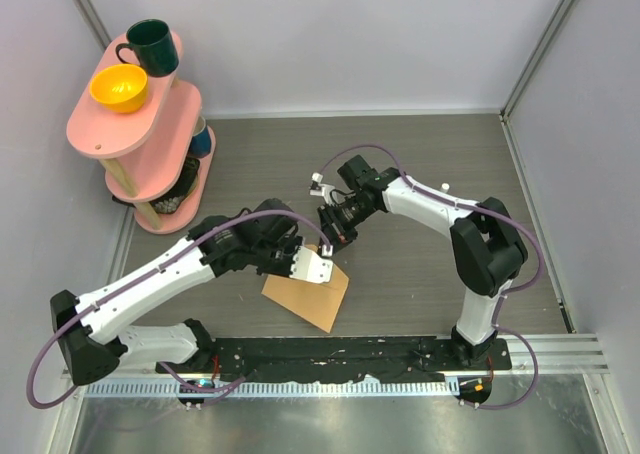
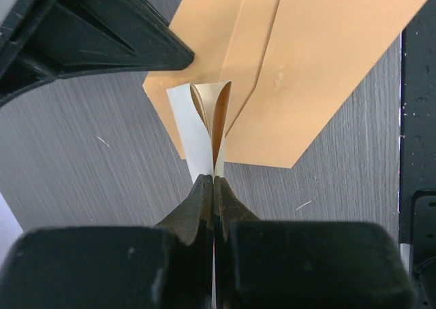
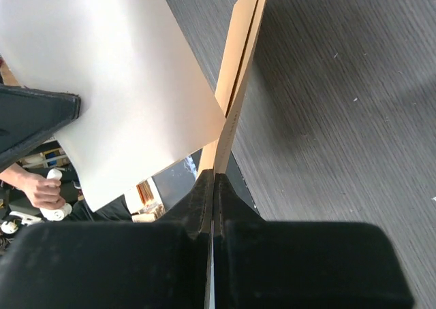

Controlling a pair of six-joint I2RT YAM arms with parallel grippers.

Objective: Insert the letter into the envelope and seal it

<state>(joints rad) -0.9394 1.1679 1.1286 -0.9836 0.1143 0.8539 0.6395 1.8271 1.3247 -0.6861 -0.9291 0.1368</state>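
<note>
A grey wood-grain table has one tan envelope held above it, near the front between the two arms. One cream letter, curled, is pinched in the clamped left gripper at the envelope's upper edge, hiding that corner from above. The right gripper is clenched on a tan edge of the envelope. Well apart at far left, one pink shelf bears one green mug and one yellow bowl.
</note>
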